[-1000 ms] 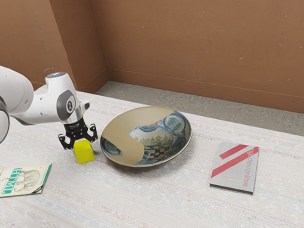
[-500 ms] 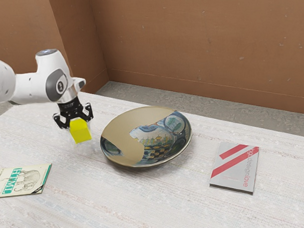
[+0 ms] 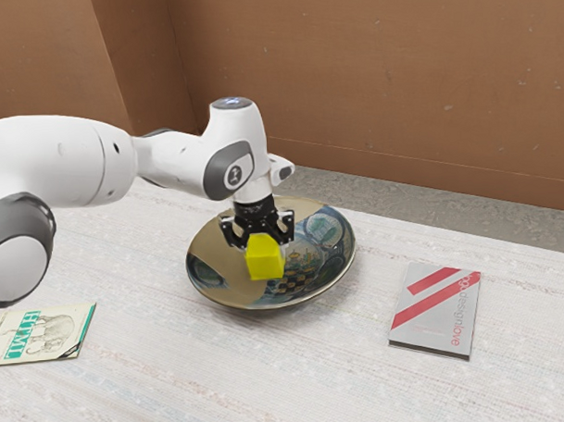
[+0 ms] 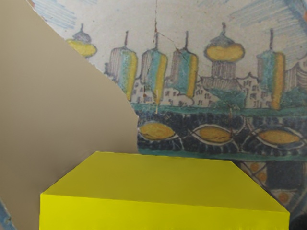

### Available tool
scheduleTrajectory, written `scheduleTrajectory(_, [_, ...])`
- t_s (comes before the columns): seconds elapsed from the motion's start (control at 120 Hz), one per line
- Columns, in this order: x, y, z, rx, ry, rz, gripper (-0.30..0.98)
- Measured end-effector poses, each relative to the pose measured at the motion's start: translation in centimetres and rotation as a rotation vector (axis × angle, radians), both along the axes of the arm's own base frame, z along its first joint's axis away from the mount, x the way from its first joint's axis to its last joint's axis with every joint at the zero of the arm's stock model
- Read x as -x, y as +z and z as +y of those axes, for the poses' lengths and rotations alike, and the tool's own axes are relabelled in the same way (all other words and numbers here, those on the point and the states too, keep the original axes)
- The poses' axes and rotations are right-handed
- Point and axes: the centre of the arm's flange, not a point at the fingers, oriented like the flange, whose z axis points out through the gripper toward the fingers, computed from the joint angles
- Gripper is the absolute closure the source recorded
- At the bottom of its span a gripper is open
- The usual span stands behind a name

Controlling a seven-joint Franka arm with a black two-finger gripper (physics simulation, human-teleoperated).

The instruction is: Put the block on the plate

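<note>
My black gripper (image 3: 262, 241) is over the plate in the exterior view, shut on the yellow block (image 3: 264, 259). The block overlaps the middle of the painted plate (image 3: 208, 255); whether its underside touches the plate, I cannot tell. In the wrist view the block (image 4: 163, 184) looms large at the lower edge, with the plate's painted towers and plain tan part (image 4: 62, 105) beyond it.
On the exterior view's right lies a grey book with red stripes (image 3: 436, 309). A cream and green HTML book (image 3: 41, 333) is at the exterior view's left. A brown wall (image 3: 380, 87) rises behind the table (image 3: 223, 380).
The block was lifted off the table between the earlier frames. My gripper has since carried it toward the exterior view's right, from beside the plate to over it.
</note>
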Motion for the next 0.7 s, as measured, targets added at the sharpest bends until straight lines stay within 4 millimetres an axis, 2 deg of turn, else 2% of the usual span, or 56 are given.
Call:
scheduleTrajectory(0.15, [-0.1,-0.7,-0.3,-0.001,0.021,0.013,0.30])
scheduleTrajectory(0.267, [-0.1,-0.5,-0.3,-0.002,0.032,0.013,0.18])
scheduleTrajectory(0.35, [-0.1,0.2,-0.1,-0.002,0.040,0.007,0.12])
scheduleTrajectory(0.433, [-0.2,1.9,0.1,0.000,0.047,-0.011,0.08])
scheduleTrajectory(0.5, [-0.1,4.1,0.2,0.003,0.049,-0.026,0.06])
scheduleTrajectory(0.533, [0.2,6.0,0.3,0.002,0.045,-0.039,0.05])
scheduleTrajectory(0.633, [2.0,13.7,0.9,-0.002,-0.016,-0.091,0.03])
scheduleTrajectory(0.7, [3.7,19.6,1.3,0.001,-0.093,-0.129,0.02])
